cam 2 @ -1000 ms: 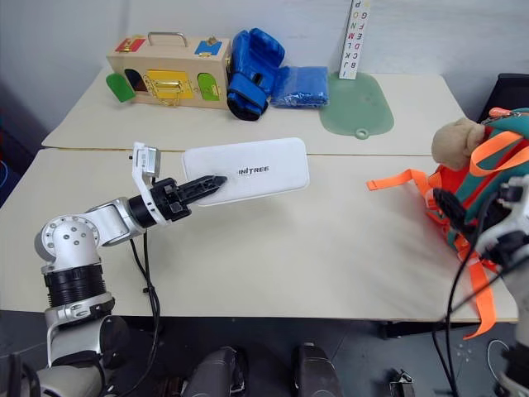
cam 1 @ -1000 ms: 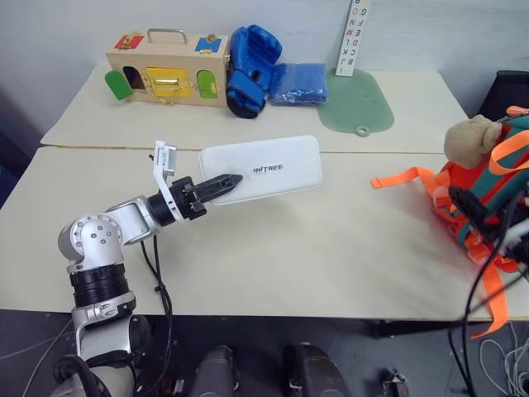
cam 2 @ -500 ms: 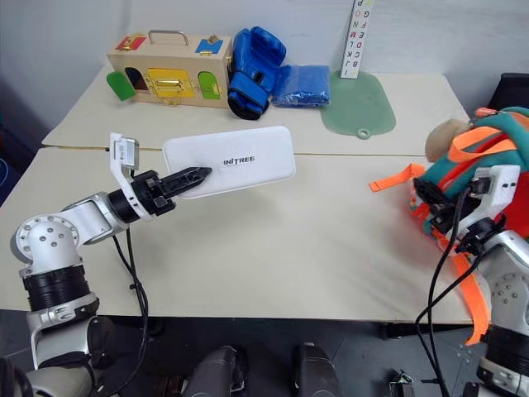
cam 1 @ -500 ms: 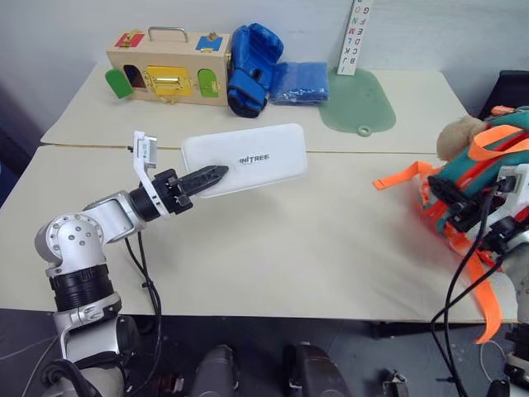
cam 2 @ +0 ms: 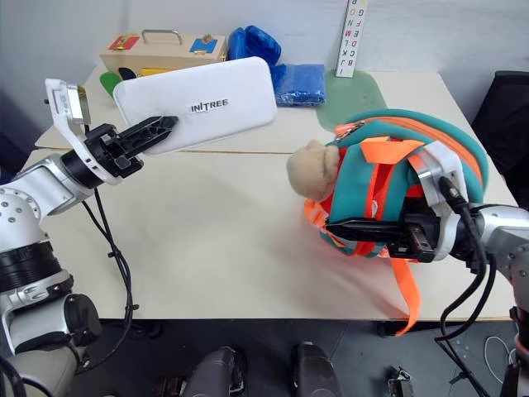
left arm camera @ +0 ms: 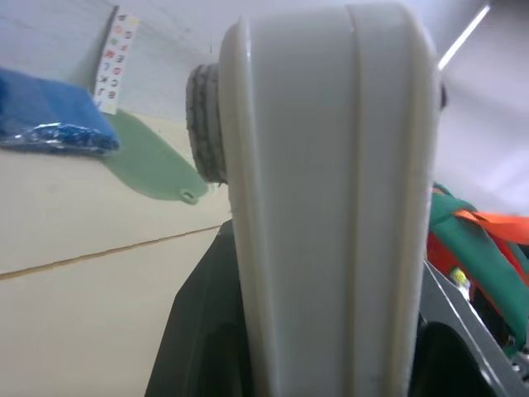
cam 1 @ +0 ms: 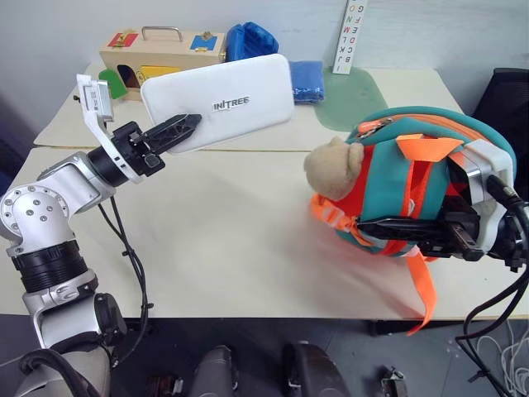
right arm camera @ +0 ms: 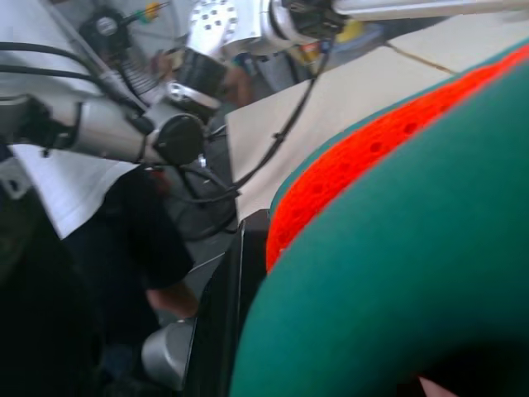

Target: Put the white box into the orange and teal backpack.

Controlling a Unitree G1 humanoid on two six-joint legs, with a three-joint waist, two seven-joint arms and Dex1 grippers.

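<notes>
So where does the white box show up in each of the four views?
Left eye: white box upper left, held up off the table by the left gripper.
Right eye: upper left, same grip.
Left wrist: edge-on, filling the centre.
Right wrist: a strip of it at the top right.
Shared landmark: the green mat, behind the box.

I read dark lettering "INITREE" on the top face of the white box point(cam 2: 198, 103); on the upright letter strip point(cam 2: 350, 37) by the wall I make out "B", "C", "D", "E" in colour; the rest I cannot read.
</notes>
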